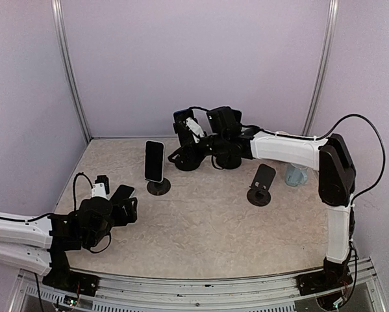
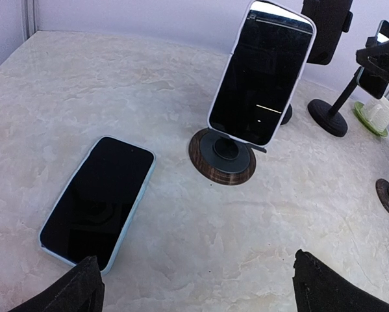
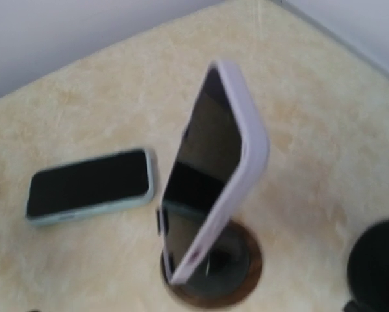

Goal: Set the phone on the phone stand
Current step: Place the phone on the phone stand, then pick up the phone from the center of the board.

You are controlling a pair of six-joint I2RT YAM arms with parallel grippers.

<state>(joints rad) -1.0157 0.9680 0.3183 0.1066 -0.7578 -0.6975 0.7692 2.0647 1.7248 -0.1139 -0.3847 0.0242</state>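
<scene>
Lying flat lower left, the phone [image 2: 97,201] angles up-right toward the loaded stand [image 2: 223,156]; left fingers [image 2: 77,292] apart, right fingers [image 1: 182,123] unclear.

We take this for a robot test cell in a lab. Our mark is the upright stand [image 1: 158,186] holding a phone [image 1: 154,161]. Behind it rise bare pale wall panels [image 1: 194,58] framed by metal poles [image 1: 69,71]. Beneath it spreads a marble-patterned surface [image 1: 207,227]. Nearer the camera than it, an aluminium rail [image 1: 200,286] anchors the cabled left arm [image 1: 25,237] and right arm [image 1: 291,148], and to its right stands another black stand [image 1: 262,185]
</scene>
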